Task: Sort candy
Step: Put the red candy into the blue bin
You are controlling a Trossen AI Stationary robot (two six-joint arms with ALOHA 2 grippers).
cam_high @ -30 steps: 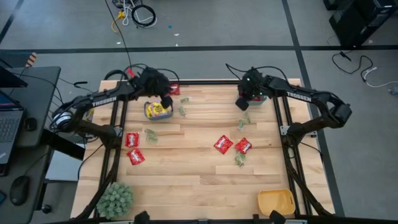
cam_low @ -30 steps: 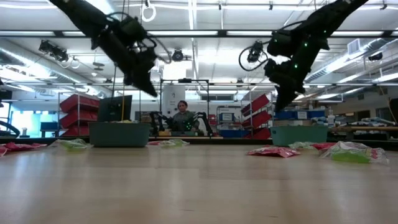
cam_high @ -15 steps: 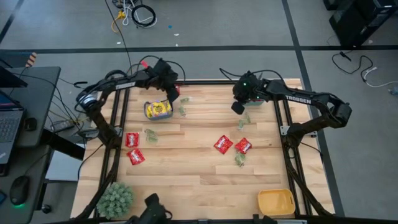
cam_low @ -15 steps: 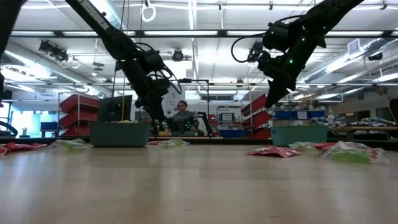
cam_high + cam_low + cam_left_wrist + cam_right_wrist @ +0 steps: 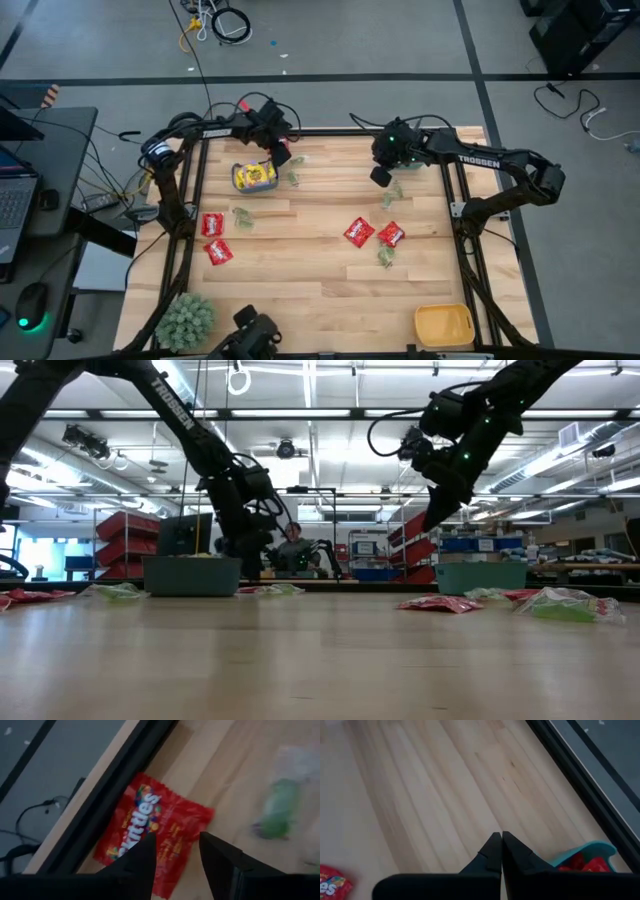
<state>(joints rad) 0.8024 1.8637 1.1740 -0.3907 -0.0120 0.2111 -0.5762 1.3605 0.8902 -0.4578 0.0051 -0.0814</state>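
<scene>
Judging the red packet (image 5: 156,836) under our left hand (image 5: 176,851) as light, crinkly and slippery, we would pinch it across its flat middle; it lies against the dark frame at the counter's (image 5: 300,290) eleven o'clock edge, fingers released above it. Our right hand (image 5: 498,847), clenched and empty, hangs near one o'clock.

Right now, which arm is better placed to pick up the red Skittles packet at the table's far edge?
Left. Its tool is open and hangs directly over the red Skittles packet beside the table's black rail. The right tool is shut, over bare wood near the teal bin.
</scene>
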